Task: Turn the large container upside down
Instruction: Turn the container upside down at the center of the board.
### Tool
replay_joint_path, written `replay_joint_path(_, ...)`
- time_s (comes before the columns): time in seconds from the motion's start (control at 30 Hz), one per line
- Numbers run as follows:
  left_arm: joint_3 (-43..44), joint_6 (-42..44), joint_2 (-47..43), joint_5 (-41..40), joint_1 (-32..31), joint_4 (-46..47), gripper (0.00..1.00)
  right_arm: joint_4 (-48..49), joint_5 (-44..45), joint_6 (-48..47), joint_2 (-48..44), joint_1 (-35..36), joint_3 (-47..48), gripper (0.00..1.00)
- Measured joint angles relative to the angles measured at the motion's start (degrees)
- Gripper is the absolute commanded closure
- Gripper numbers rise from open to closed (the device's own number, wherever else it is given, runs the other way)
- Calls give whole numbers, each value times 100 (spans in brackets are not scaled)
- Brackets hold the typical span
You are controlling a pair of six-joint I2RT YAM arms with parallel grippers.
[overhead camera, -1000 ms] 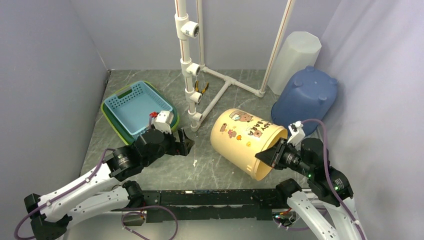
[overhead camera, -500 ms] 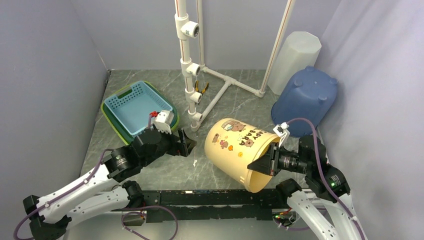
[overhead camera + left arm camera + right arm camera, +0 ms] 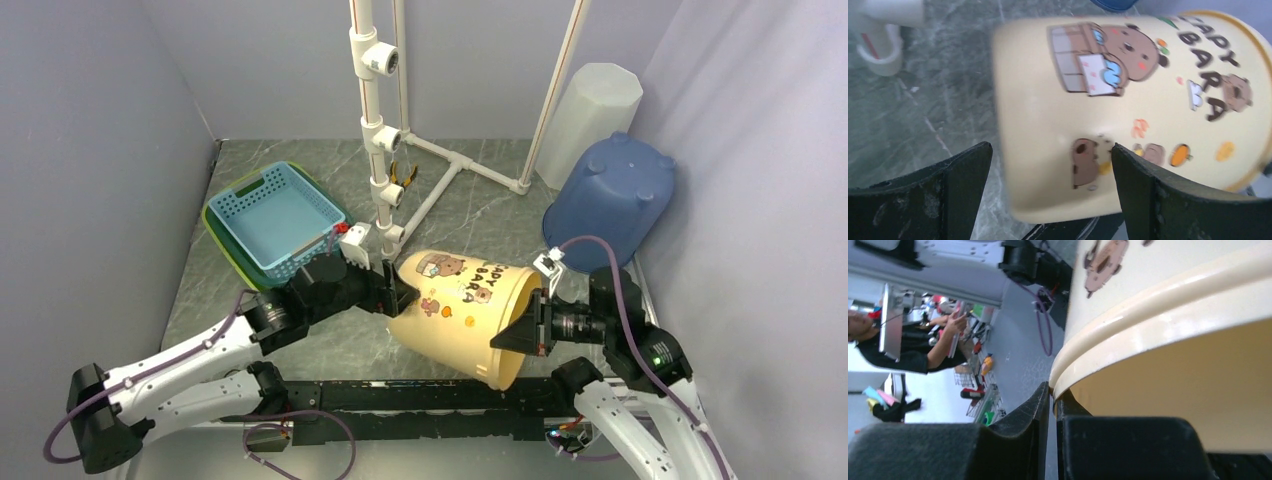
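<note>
The large container (image 3: pixel 465 310) is a cream bucket with cartoon animals, lying tilted on its side with its mouth toward the right arm. My right gripper (image 3: pixel 503 340) is shut on its rim; in the right wrist view the fingers (image 3: pixel 1018 435) pinch the rim's lip, with the container (image 3: pixel 1173 355) filling the right part of the frame. My left gripper (image 3: pixel 400 290) stands wide open at the container's closed base end. In the left wrist view the container (image 3: pixel 1128 100) has its base corner between the two spread fingers of the left gripper (image 3: pixel 1050 149), which does not clasp it.
A blue basket (image 3: pixel 272 215) nested in a green tray sits at the back left. A white pipe frame (image 3: pixel 380 130) rises just behind the container. An upturned blue tub (image 3: pixel 612 195) and a white translucent bin (image 3: pixel 590 120) lean at the back right wall.
The right gripper has pulled the container left and nearer, tipping it flatter. The left arm has swung right, up to the container's base end.
</note>
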Motion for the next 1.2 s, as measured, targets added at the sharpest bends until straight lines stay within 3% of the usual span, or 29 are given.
replay_joint_path(0.2, -87, -31, 417, 258, 118, 581, 14, -463, 975, -81, 595, 7, 151, 77)
replay_joint_path(0.4, -114, -35, 551, 439, 76, 787, 22, -817, 1961, -15, 726, -4, 398, 46)
replay_joint_path(0.47, -114, -37, 619, 505, 52, 758, 24, -852, 2203, 28, 820, -7, 494, 43)
replay_joint_path(0.53, -114, -37, 730, 570, 33, 741, 26, -898, 2474, 70, 901, -7, 588, 34)
replay_joint_path(0.7, -116, -35, 979, 649, 17, 715, 30, -1121, 3515, 302, 1047, -7, 905, 30)
replay_joint_path(0.8, -168, -37, 1080, 647, 20, 737, 31, -1099, 4107, 452, 1049, -7, 1021, 38)
replay_joint_path(0.87, -232, -35, 1119, 651, 17, 743, 32, -1088, 4516, 581, 1108, -7, 1036, 61)
replay_joint_path(1.0, -254, -33, 1211, 654, 20, 734, 32, -778, 4990, 774, 1298, -9, 927, 90)
replay_joint_path(1.1, -254, -15, 1193, 654, 20, 726, 31, -332, 4918, 901, 1464, -15, 798, 100)
replay_joint_path(1.2, -254, 7, 1056, 636, 20, 629, 24, -20, 4732, 920, 1574, -11, 695, 100)
